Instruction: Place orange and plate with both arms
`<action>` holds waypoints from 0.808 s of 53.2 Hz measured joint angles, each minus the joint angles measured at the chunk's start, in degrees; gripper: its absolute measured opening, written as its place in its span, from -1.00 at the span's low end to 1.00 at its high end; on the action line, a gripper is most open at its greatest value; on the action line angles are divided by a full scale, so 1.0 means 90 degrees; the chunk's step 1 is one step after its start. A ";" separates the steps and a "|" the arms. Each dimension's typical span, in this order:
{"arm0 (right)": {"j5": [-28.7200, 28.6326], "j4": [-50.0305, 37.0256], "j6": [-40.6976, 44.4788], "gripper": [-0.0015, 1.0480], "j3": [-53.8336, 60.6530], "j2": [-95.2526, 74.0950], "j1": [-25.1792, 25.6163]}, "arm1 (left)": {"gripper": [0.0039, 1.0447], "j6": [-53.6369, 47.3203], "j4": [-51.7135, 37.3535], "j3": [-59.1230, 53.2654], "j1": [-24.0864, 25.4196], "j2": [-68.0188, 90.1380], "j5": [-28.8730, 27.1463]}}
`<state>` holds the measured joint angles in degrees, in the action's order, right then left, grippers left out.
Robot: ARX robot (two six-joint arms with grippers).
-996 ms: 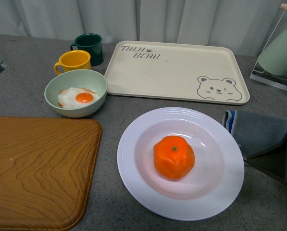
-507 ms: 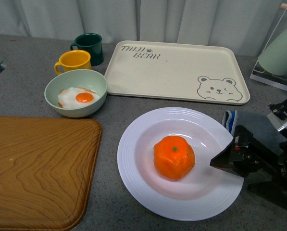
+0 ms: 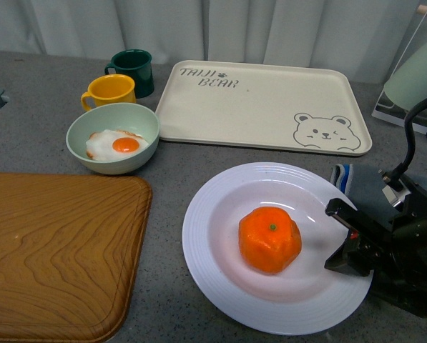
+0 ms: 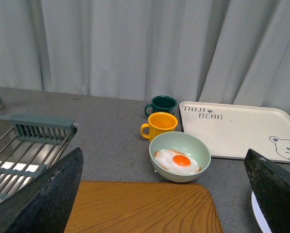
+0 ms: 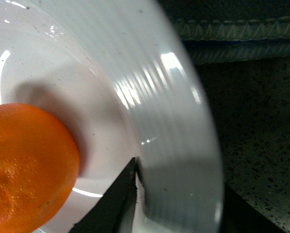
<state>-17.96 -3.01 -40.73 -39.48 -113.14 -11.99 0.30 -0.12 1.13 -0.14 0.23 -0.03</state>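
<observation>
The orange (image 3: 270, 239) sits stem up in the well of the white plate (image 3: 220, 286), which lies on the grey speckled counter (image 3: 163, 153) right of centre. At the plate's right rim is the right pincer (image 3: 329, 236), its jaws closing. In the right wrist view one dark finger (image 5: 116, 201) lies over the ridged rim; whether it presses on the rim I cannot tell. A grey cloth (image 3: 370, 187) lies just beyond that rim. Behind the plate is a cream bear tray (image 3: 263, 100), and to its left a wooden board (image 3: 56, 250). Past the board stands a pale green bowl (image 3: 113, 137) with a fried egg. The left pincer (image 4: 163, 152) hangs wide apart, holding nothing. Pale curtains (image 3: 199, 28) close off the back.
</observation>
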 joint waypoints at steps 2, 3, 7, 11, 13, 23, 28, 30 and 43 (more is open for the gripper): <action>-0.0131 -0.0019 -0.0015 -0.54 0.0000 0.0017 0.0036 | 0.88 0.0000 0.0000 0.0000 0.0000 -0.0002 0.0000; -0.0202 -0.0041 -0.0022 -0.58 0.0000 0.0041 0.0053 | 0.88 -0.0002 0.0000 0.0000 0.0000 -0.0002 0.0000; -0.0304 -0.0104 -0.0024 -0.65 0.0010 0.0143 0.0083 | 0.88 0.0000 0.0000 0.0000 0.0000 -0.0002 0.0000; -0.0556 -0.0284 -0.0070 -0.73 0.0131 0.0372 0.0129 | 0.88 0.0000 0.0000 0.0000 0.0000 0.0000 0.0000; -0.0721 -0.0476 -0.0119 -0.78 0.0236 0.0532 0.0155 | 0.88 0.0000 0.0000 0.0000 0.0000 -0.0002 0.0000; -0.1209 -0.1814 -0.0534 -0.93 0.0862 0.0882 0.0202 | 0.88 0.0000 0.0000 0.0000 0.0000 -0.0002 -0.0007; -0.1452 -0.2370 -0.0750 -0.93 0.0998 0.0879 0.0245 | 0.88 0.0000 0.0000 0.0000 0.0000 0.0000 -0.0005; -0.1540 -0.2616 -0.0840 -0.93 0.0998 0.0882 0.0270 | 0.88 0.0000 0.0000 0.0000 0.0000 -0.0002 -0.0002; -0.1501 -0.3058 -0.1535 -0.93 -0.0053 0.0386 0.0369 | 0.88 0.0000 0.0000 0.0000 0.0000 -0.0002 -0.0002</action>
<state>-31.46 -30.52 -54.54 -39.97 -109.67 -8.67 0.30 -0.12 1.13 -0.14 0.21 -0.05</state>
